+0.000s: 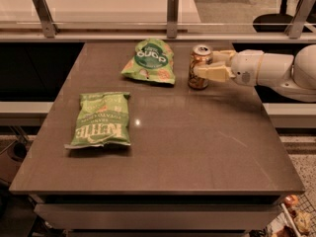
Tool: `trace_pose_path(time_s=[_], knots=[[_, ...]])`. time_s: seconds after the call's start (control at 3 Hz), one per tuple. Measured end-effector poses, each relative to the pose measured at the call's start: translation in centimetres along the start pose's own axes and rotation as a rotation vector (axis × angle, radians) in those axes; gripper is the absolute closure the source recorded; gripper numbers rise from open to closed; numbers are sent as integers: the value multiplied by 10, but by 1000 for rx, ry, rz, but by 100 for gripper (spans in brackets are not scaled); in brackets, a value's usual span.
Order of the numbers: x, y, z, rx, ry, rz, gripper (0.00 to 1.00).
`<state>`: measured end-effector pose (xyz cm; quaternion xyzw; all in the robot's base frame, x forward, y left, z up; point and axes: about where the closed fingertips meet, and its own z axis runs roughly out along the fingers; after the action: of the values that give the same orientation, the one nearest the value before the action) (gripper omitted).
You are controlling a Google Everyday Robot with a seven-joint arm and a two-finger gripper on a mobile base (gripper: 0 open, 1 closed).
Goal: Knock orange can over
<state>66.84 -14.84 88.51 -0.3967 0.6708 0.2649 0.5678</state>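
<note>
One tool (205, 64) beside one can (199, 59), two bags (149, 61) (101, 119)
</note>
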Motion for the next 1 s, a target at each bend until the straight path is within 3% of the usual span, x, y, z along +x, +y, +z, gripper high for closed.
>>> trace_pose_path(time_s=[0.33, 0.67, 1.0], knots=[[0, 1, 2, -4, -1, 0, 100], [-3, 1, 5, -11, 11, -3, 100], [-13, -3, 0, 2, 75, -15, 100]])
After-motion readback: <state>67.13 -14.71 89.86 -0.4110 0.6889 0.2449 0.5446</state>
